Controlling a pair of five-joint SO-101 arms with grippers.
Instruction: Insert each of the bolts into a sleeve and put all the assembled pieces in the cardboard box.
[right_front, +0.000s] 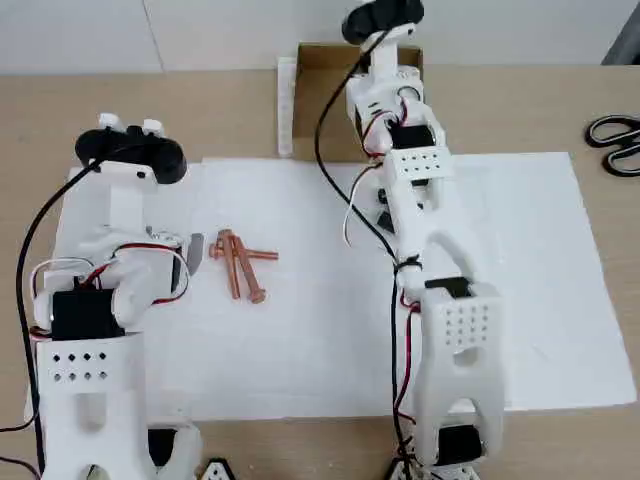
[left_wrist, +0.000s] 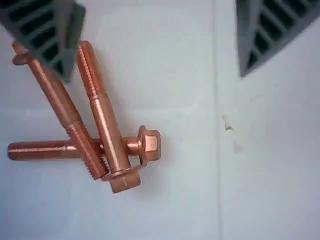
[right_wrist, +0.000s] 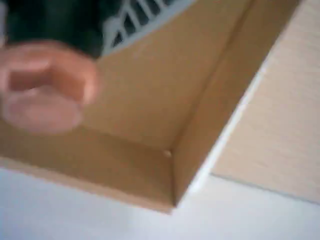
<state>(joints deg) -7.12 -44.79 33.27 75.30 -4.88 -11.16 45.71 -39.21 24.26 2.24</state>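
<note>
Right wrist view shows copper piece (right_wrist: 42, 85) over box (right_wrist: 200, 125).

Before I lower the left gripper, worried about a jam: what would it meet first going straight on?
Likely the bolts: one finger of the left gripper hangs over two of them, the other over bare white sheet. Depth is unclear.

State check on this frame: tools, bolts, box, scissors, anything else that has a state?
bolts: three, loose, crossed in a pile, no sleeves on.
cardboard box: upright, open on top.
left tool: open, above the bolts.
right tool: over the cardboard box, apparently shut on the copper piece.
copper piece: gripped; blurred, sleeve on or not, cannot tell.
scissors: lying flat; blades open or shut, cannot tell.
</note>
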